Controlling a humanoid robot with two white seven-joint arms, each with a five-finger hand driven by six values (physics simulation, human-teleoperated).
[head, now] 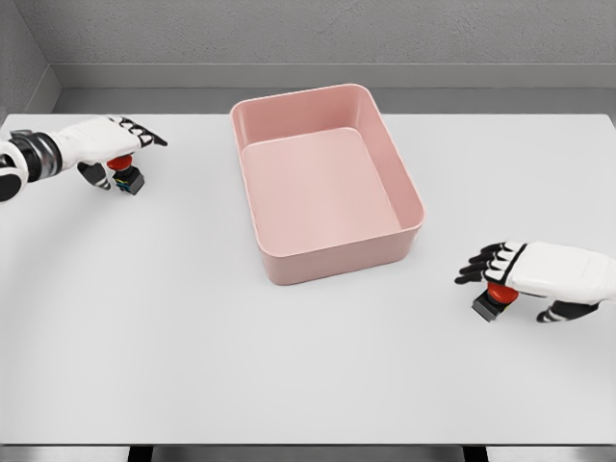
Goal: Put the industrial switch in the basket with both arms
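Right hand (pixel 539 279) lower right, fingers curled over switch (pixel 491 300); basket (pixel 325 178) lies up-left of it. Left hand (pixel 106 149) far left pinches second switch (pixel 127 179); basket to its right, roughly equally near.

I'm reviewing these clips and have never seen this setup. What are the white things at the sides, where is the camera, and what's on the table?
This is a simulator render from a camera on a humanoid robot's head, looking down at a white table. The white shapes are its two five-finger hands. The left hand is over a small black switch with a red button; the right hand covers a second one. Whether either is gripped yet is unclear. Between them sits an empty pink rectangular plastic basket.
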